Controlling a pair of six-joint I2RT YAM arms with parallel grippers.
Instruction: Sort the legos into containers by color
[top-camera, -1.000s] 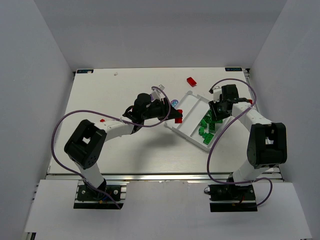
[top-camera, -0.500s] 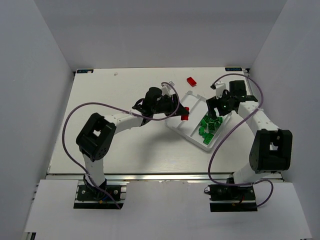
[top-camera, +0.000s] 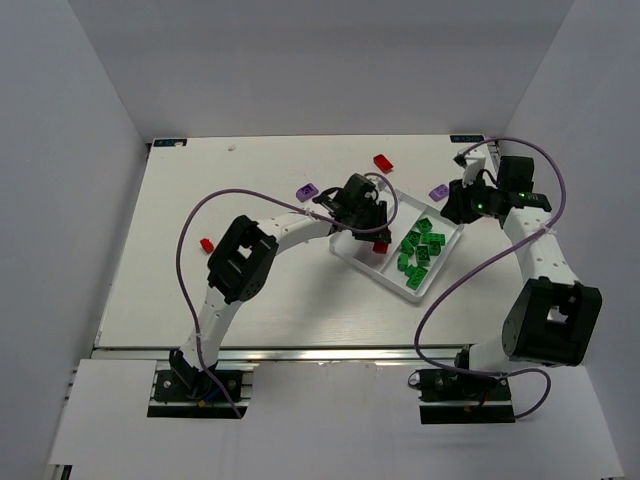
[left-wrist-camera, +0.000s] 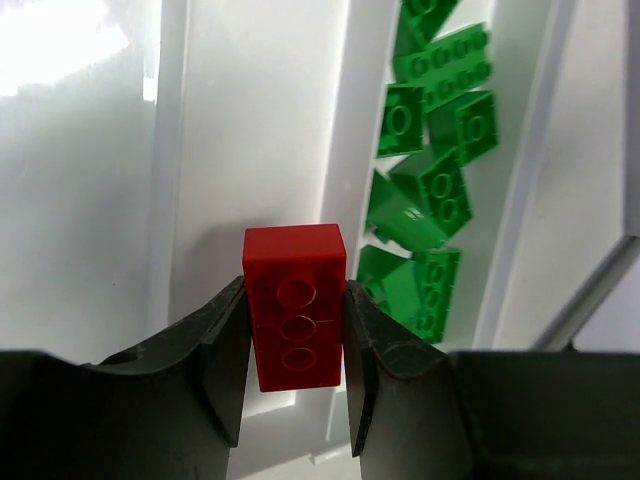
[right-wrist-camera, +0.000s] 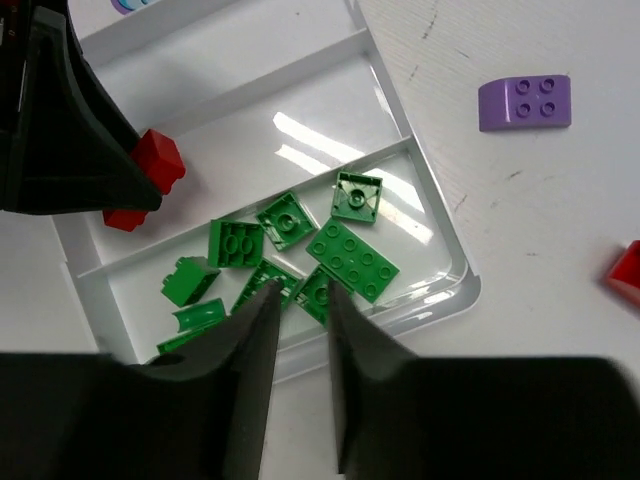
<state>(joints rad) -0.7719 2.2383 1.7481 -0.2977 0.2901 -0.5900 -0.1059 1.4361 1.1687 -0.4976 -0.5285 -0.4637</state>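
Note:
My left gripper (left-wrist-camera: 295, 292) is shut on a red lego (left-wrist-camera: 295, 305), held end-up over the middle compartment of the white tray (left-wrist-camera: 335, 130). In the top view that gripper (top-camera: 379, 236) and its red lego (top-camera: 381, 245) hang above the tray's (top-camera: 392, 196) centre. Several green legos (top-camera: 420, 250) lie heaped in the tray's right compartment (right-wrist-camera: 455, 290). My right gripper (top-camera: 452, 210) hovers at the tray's far right corner. Its jaws (right-wrist-camera: 298, 290) stand a narrow gap apart with nothing between them, above the green legos (right-wrist-camera: 350, 260).
Loose on the table are a purple lego (top-camera: 306, 190) left of the tray, another purple one (top-camera: 438, 192) (right-wrist-camera: 525, 102) beside my right gripper, a red one (top-camera: 382, 162) behind the tray and a small red one (top-camera: 207, 243) far left. The left arm's cable loops over the table.
My left gripper carried the red lego rightward from the tray's near-left edge to above its middle. My right gripper drew back from over the green compartment to the far right, and its jaws narrowed.

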